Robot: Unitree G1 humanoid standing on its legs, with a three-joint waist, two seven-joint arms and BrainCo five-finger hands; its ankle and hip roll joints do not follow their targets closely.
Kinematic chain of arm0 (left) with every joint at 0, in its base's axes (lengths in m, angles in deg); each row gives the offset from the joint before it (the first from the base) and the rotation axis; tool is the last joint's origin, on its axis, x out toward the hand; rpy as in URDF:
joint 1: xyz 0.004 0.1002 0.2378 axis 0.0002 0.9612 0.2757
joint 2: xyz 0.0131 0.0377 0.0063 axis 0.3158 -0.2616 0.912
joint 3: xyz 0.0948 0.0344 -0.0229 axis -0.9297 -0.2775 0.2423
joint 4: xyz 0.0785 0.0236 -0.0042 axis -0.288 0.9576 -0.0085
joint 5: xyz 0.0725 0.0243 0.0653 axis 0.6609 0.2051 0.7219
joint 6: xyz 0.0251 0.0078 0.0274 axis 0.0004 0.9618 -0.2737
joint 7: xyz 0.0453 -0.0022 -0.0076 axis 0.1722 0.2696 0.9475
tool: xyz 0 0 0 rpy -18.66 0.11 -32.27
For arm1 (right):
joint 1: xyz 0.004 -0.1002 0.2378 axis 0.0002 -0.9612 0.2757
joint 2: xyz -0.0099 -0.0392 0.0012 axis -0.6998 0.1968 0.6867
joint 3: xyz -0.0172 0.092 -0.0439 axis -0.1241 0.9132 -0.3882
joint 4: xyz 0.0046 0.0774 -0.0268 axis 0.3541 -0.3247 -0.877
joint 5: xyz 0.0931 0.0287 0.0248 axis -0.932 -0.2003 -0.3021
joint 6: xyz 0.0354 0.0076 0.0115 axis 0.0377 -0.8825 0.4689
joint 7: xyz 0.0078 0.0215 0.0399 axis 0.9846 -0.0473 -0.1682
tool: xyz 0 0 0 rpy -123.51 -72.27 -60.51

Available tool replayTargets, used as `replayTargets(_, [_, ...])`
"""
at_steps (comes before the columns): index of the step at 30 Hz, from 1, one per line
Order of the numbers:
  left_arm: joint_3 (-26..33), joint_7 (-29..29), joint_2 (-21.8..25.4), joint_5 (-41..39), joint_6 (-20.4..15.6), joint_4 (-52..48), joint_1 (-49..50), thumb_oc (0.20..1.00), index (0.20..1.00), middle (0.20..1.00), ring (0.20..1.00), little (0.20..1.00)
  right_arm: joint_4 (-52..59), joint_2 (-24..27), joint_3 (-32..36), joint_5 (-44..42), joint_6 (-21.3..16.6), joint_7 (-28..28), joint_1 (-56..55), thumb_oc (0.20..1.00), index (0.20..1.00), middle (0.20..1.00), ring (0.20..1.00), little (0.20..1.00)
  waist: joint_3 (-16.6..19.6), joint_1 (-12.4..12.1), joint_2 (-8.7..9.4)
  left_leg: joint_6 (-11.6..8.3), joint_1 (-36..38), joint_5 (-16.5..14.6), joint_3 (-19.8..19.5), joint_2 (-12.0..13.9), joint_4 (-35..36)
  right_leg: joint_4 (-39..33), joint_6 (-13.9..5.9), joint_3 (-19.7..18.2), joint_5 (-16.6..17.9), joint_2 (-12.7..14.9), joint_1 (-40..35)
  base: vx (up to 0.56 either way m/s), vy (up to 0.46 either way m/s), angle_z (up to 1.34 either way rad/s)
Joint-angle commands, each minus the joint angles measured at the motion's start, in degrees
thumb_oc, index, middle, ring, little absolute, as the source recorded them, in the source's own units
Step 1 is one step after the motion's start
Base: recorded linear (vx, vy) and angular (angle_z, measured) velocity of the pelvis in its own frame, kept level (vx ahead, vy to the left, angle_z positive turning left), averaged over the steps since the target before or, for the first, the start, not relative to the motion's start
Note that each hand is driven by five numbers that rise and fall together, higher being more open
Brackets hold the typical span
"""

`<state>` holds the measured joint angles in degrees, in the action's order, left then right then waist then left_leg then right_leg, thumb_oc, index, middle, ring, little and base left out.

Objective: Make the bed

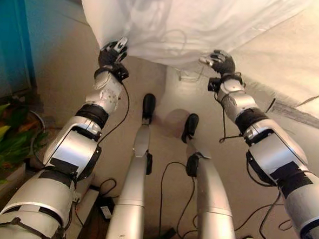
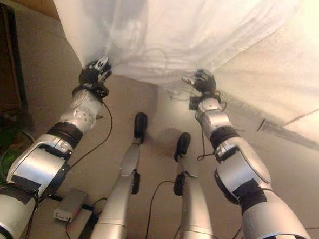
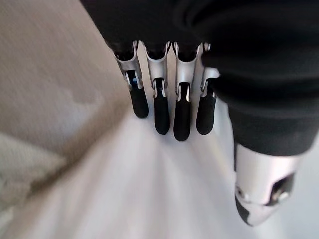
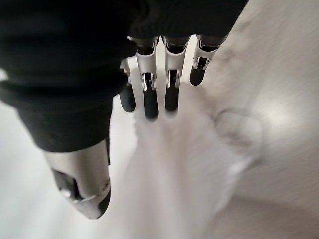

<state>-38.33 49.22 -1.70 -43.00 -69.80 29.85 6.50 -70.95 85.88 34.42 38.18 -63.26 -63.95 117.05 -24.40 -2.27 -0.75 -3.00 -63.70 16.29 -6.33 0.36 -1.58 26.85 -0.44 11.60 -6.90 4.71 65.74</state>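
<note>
White sheet (image 1: 181, 23) hangs just beyond both open hands (image 1: 113, 53) (image 1: 220, 61).

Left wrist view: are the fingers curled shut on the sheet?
No: the left hand has straight fingers extended over the white sheet.

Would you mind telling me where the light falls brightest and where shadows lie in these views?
Left eye view: the sheet is brightly lit, with soft grey shadows in its folds above the left hand and right hand. Right wrist view: a bright patch on the floor beside the sheet. Left wrist view: the sheet is bright, the floor dimmer.
</note>
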Motion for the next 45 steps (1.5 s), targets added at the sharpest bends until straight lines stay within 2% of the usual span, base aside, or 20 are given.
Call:
replayTargets(1, [5.28,2.9,2.93,2.35,-2.56,0.57,-1.19,1.0,1.0,1.0,1.0,1.0,0.31,2.82,3.66,1.95,-0.26,-2.13,-0.24,1.0,1.0,1.0,1.0,1.0,-5.4,0.85,-0.31,-2.89,4.92,-9.52,6.44,-3.52,-2.61,-24.76,-6.37,-0.8,15.53,-0.95,-8.61,-0.06,0.066,0.06])
replayTargets(2, [8.27,3.75,2.71,3.79,-2.2,1.5,2.93,1.0,1.0,1.0,1.0,1.0,0.2,2.57,7.49,1.39,-0.65,-2.79,-4.52,1.0,1.0,1.0,1.0,1.0,-5.4,1.28,-0.21,-2.51,4.23,-8.63,7.28,-3.74,-3.1,-24.14,-5.98,-0.09,16.34,-0.61,-7.75,0.02,0.022,0.04])
replayTargets(4, [10.74,3.85,2.4,5.65,-1.06,2.66,7.81,1.0,1.0,1.0,1.0,1.0,-0.8,2.84,12.1,0.3,-0.88,-3.1,-9.7,1.0,1.0,1.0,1.0,1.0,-5.4,1.68,-0.1,-2.24,5.05,-9.45,8.0,-3.8,-4.18,-23.13,-5.91,-0.01,15.88,-0.43,-8.21,-0.02,0.069,0.04])
replayTargets(10, [16.26,3.98,-1.53,8.68,-0.26,1.36,22.6,1.0,1.0,1.0,1.0,1.0,-1.23,1.87,20.8,1.06,-1.06,-2.77,-26.2,1.0,1.0,1.0,1.0,1.0,-5.4,2.15,-0.24,-1.26,9.37,-13.39,9.31,-3.62,-8.22,-17.87,-6.0,-0.69,12.5,0.04,-11.42,-0.03,0.071,-0.04])
replayTargets(14, [18.4,2.29,-5.63,12.88,0.55,0.81,33.38,1.0,1.0,1.0,1.0,1.0,0.07,-0.42,23.94,4.36,-1.0,-0.88,-39.64,1.0,1.0,1.0,1.0,1.0,-5.4,2.63,0.03,0.46,17.39,-16.42,10.65,-3.07,-12.49,-10.22,-5.42,-1.04,7.89,1.07,-17.69,-0.04,0.064,-0.18])
replayTargets(15, [18.19,-0.12,-6.97,17.03,1.27,0.48,38.68,1.0,1.0,1.0,1.0,1.0,2.22,-0.96,24.66,6.62,-1.3,1.82,-46.05,1.0,1.0,1.0,1.0,1.0,-5.4,2.83,-0.29,1.28,23.66,-17.84,11.1,-2.96,-14.28,-4.85,-5.07,-1.84,4.75,1.46,-22.51,0.03,0.019,-0.28])
replayTargets(16, [18.09,-0.18,-7.08,17.13,1.26,0.38,39.16,1.0,1.0,1.0,1.0,1.0,2.44,-0.96,24.66,6.7,-1.3,1.86,-46.65,1.0,1.0,1.0,1.0,1.0,-5.4,2.83,-0.28,1.3,24.24,-18.01,11.12,-3.04,-14.2,-4.62,-5.11,-1.88,4.42,1.56,-22.95,0.04,-0.015,-0.27])
replayTargets(18, [17.42,-2.9,-6.85,22.65,2.26,0.26,44.2,1.0,1.0,1.0,1.0,1.0,3.69,-0.38,25.59,9.88,-0.74,4.31,-51.77,1.0,1.0,1.0,1.0,1.0,-5.4,3.1,-0.78,1.54,32.28,-18.09,10.71,-3.2,-13.9,-2.43,-4.87,-2.86,2.89,1.5,-30.23,0.05,-0.133,-0.13])
replayTargets(19, [14.94,-6.66,-6.17,30.92,3.54,0.41,48.01,1.0,1.0,1.0,1.0,1.0,4.85,-0.26,25.67,14.12,-0.8,7.01,-55.1,1.0,1.0,1.0,1.0,1.0,-4.14,3.24,-0.55,1.23,40.38,-15.97,10.78,-3.18,-10.9,-6.28,-4.24,-1.89,4.13,0.93,-39.57,0.01,-0.177,-0.09])
replayTargets(20, [14.92,-6.67,-6.17,30.93,3.54,0.39,48.05,1.0,1.0,1.0,1.0,1.0,4.89,-0.26,25.68,14.14,-0.79,7.01,-55.17,1.0,1.0,1.0,1.0,1.0,-4.46,3.26,-0.59,1.22,40.9,-15.9,10.72,-3.17,-10.67,-6.52,-4.24,-1.82,4.2,0.89,-40.12,0.04,-0.174,-0.03])
replayTargets(21, [15.58,-7.74,-6.5,32.72,4.22,1.07,50.51,1.0,1.0,1.0,1.0,1.0,4.68,-0.03,25.73,15.67,-0.66,7.77,-57.22,1.0,1.0,1.0,1.0,1.0,-2.71,3.21,-0.98,1.19,43.74,-15.9,10.33,-3.38,-9.46,-7.89,-4.28,-1.96,4.32,0.69,-43.08,0.18,-0.16,0.11])
replayTargets(22, [13.91,-9.31,-5.84,40.0,4.84,1.92,53.79,1.0,1.0,1.0,1.0,1.0,5.62,0.57,25.25,19.22,-0.1,9.88,-60.29,1.0,1.0,1.0,1.0,1.0,0.41,3.51,-1.0,0.26,48.37,-15.29,9.74,-2.96,-7.3,-11.48,-4.41,-2.08,4.09,-0.14,-48.96,0.17,-0.16,0.21])
replayTargets(23, [13.91,-9.31,-5.84,40.01,4.84,1.92,53.79,1.0,1.0,1.0,1.0,1.0,5.62,0.57,25.25,19.22,-0.1,9.88,-60.29,1.0,1.0,1.0,1.0,1.0,0.51,3.52,-1.04,0.26,48.29,-15.15,9.71,-2.93,-7.19,-11.69,-4.39,-2.04,4.28,-0.18,-48.92,0.19,-0.258,0.41])
replayTargets(25, [13.23,-11.65,-6.4,47.56,6.03,5.35,57.91,1.0,1.0,1.0,1.0,1.0,5.4,0.73,24.23,24.69,0.62,12.41,-63.89,1.0,1.0,1.0,1.0,1.0,4.53,3.41,-0.69,-0.67,52.92,-14.71,9.23,-2.79,-6.72,-17.09,-3.96,-1.74,4.35,-1.16,-56.08,0.1,-0.18,0.19])
replayTargets(26, [13.23,-11.65,-6.4,47.56,6.03,5.35,57.91,1.0,1.0,1.0,1.0,1.0,5.4,0.73,24.23,24.69,0.62,12.41,-63.89,1.0,1.0,1.0,1.0,1.0,4.55,3.41,-0.7,-0.67,52.9,-14.7,9.23,-2.79,-6.72,-17.09,-3.96,-1.74,4.35,-1.17,-56.07,0.02,-0.123,-0.04])
replayTargets(28, [12.46,-12.82,-7.69,52.01,6.88,7.83,59.98,1.0,1.0,1.0,1.0,1.0,3.44,0.78,22.47,29.98,1.68,13.95,-65.15,1.0,1.0,1.0,1.0,1.0,7.46,2.63,0.47,-1.4,55.39,-13.86,8.81,-2.54,-7.14,-20.84,-3.79,-1.24,5.27,-1.6,-60.71,0.03,-0.168,0.23])
replayTargets(31, [12.13,-13.46,-8.5,54.28,7.7,9.38,61.4,1.0,1.0,1.0,1.0,1.0,2.15,0.59,21.31,33.73,2.64,14.74,-65.99,1.0,1.0,1.0,1.0,1.0,10.39,2.6,0.96,-1.18,57.92,-13.96,9.19,-2.01,-4.63,-23.13,-4.07,-0.88,5.9,-1.99,-63.08,0.07,-0.096,0.35])
replayTargets(32, [11.48,-14.22,-9.7,56.48,8.48,10.81,62.37,1.0,1.0,1.0,1.0,1.0,0.75,0.28,20.05,37.56,3.64,15.52,-66.52,1.0,1.0,1.0,1.0,1.0,12.91,2.51,0.93,-0.8,60.57,-13.08,10.07,-1.2,-0.59,-24.63,-4.29,-0.39,6.48,-2.93,-64.82,0.07,-0.037,0.1])
replayTargets(36, [9.55,-15.03,-11.2,60.28,8.8,11.72,63.3,1.0,1.0,1.0,1.0,1.0,-1.15,-0.91,18.92,41.37,4.6,16.38,-67.43,1.0,1.0,1.0,1.0,1.0,16.58,2.35,1.4,-0.31,65.42,-13.19,10.74,-1.51,4.03,-27.84,-4.93,-0.94,7.47,-3.7,-68.32,0.11,0.0,0.11])
replayTargets(45, [7.1,-13.66,-12.46,64.96,9.74,12.69,62.72,1.0,1.0,1.0,1.0,1.0,-3.74,-5.59,17.85,40.54,5.58,17.12,-68.45,1.0,1.0,1.0,1.0,1.0,19.27,2.3,1.93,0.28,68.74,-13.93,11.93,-1.45,6.58,-30.21,-5.56,-2.12,8.49,-4.11,-71.15,0.01,0.044,-0.12])
